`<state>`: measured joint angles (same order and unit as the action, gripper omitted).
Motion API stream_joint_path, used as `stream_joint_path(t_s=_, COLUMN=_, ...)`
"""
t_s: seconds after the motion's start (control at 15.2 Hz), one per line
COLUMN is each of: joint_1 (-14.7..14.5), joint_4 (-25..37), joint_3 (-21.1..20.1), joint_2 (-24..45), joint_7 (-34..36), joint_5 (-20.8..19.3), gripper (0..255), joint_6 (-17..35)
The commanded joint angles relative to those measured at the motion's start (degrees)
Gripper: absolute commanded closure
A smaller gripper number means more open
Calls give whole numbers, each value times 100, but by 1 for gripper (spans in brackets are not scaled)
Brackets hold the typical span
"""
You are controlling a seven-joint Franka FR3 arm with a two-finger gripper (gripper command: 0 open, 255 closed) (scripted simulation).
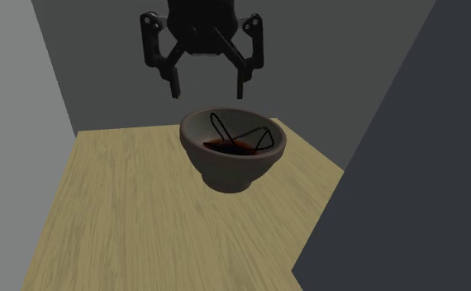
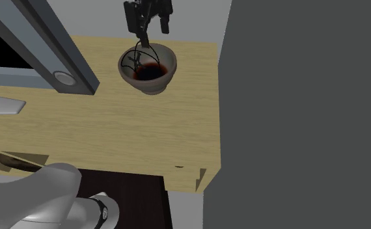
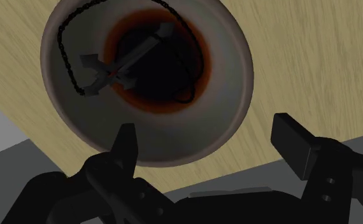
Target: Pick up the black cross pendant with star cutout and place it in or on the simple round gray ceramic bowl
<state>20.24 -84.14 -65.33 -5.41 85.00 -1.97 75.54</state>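
We cannot read any text, label, brand, number or sign here; the bowl [image 1: 234,169], the pendant [image 3: 113,70] and the counter [image 1: 126,215] carry no visible writing.

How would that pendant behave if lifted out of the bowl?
Likely floppy: the thin chain looped inside the bowl may dangle or snag. The cross pendant looks thin and flat, probably hard to pinch.
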Motion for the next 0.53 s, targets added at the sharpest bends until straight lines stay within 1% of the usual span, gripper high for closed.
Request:
stream_joint_path(t_s=0.0, joint_1=-112, joint_4=467, joint_3=-358, joint_2=286, joint_7=266, joint_5=-421, gripper=0, joint_6=-289)
stream_joint_path(t_s=0.46, joint_1=-158, joint_4=468, joint_3=-318, joint_2=293, joint_7=271, joint_5=-428, gripper=0, joint_6=-290)
